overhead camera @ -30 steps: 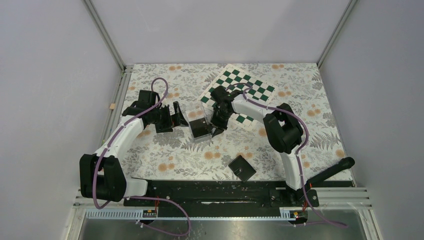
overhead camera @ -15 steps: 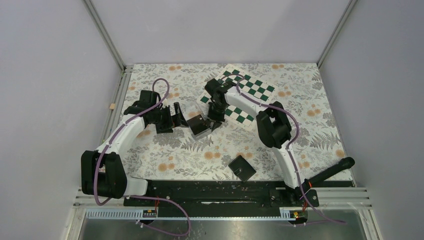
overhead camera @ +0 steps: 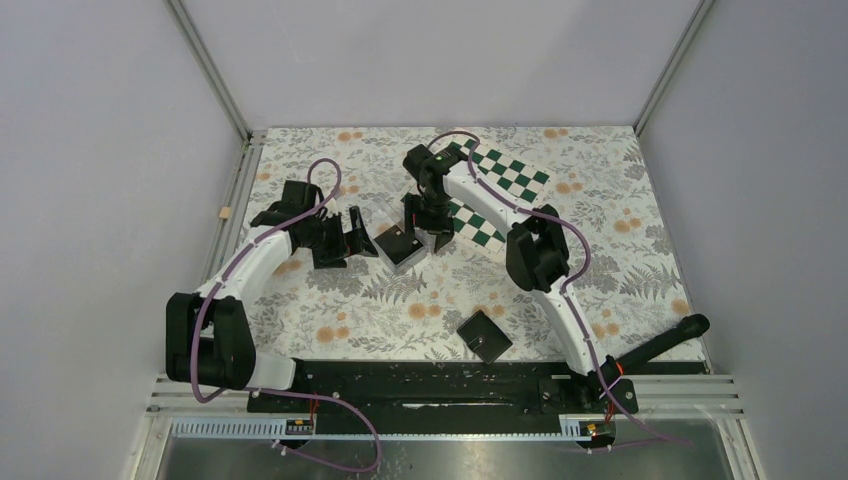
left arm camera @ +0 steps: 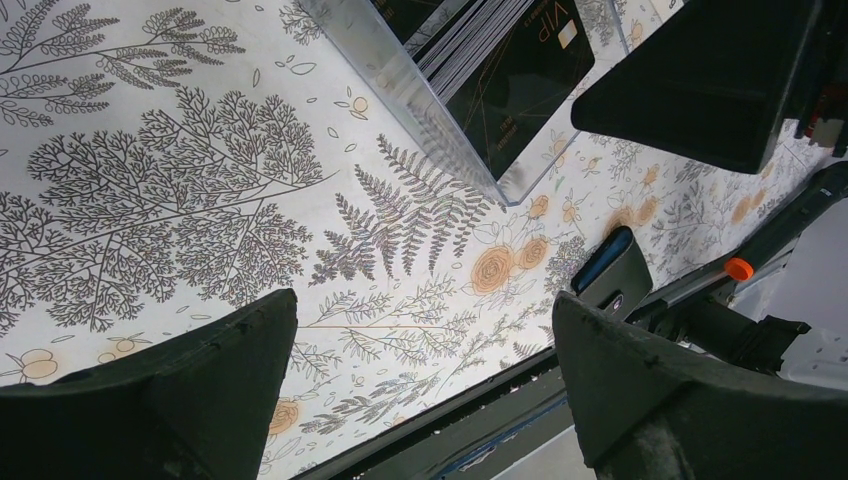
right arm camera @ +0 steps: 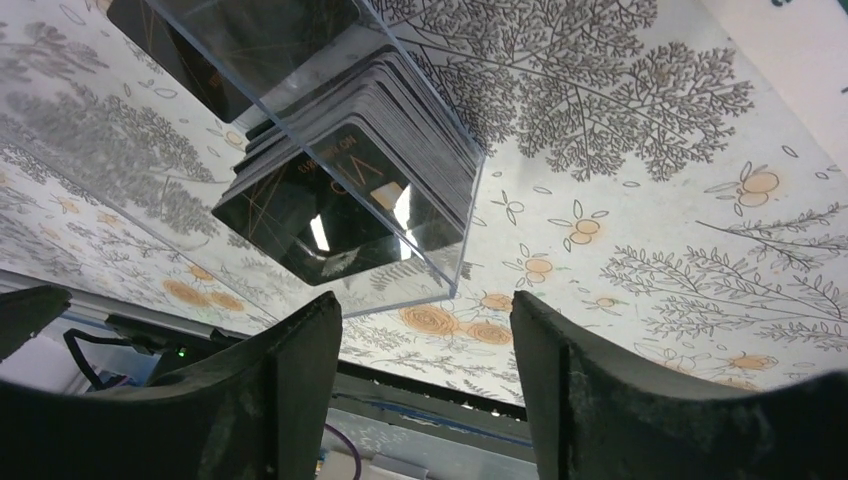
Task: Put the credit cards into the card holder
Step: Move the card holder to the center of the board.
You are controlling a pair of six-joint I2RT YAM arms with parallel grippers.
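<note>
— Pale grey walls [overhead camera: 120,150] are seen on three sides, with metal posts [overhead camera: 208,70] running up the far corners. How is the table [overhead camera: 620,260] covered?
— It is covered with a printed sheet of grey ferns and orange flowers. A green-and-white checkered board [overhead camera: 500,180] is laid near the far edge, partly hidden by the right arm.
— Where are the credit cards [right arm camera: 345,190] found?
— They are stacked on edge inside a clear box [overhead camera: 398,247] at the middle of the table. Dark glossy faces with thin gold lines and lettering are shown, and the pale card edges are packed closely together.
— And the card holder [overhead camera: 485,337]?
— It is set flat and closed on the near side of the table, well apart from the box. A small black square with a snap tab is made out.
— How are the fingers held?
— The left gripper [left arm camera: 420,330] is spread wide just left of the box, with nothing between its fingers. The right gripper [right arm camera: 425,330] is parted just right of the box, and nothing is held there either.
</note>
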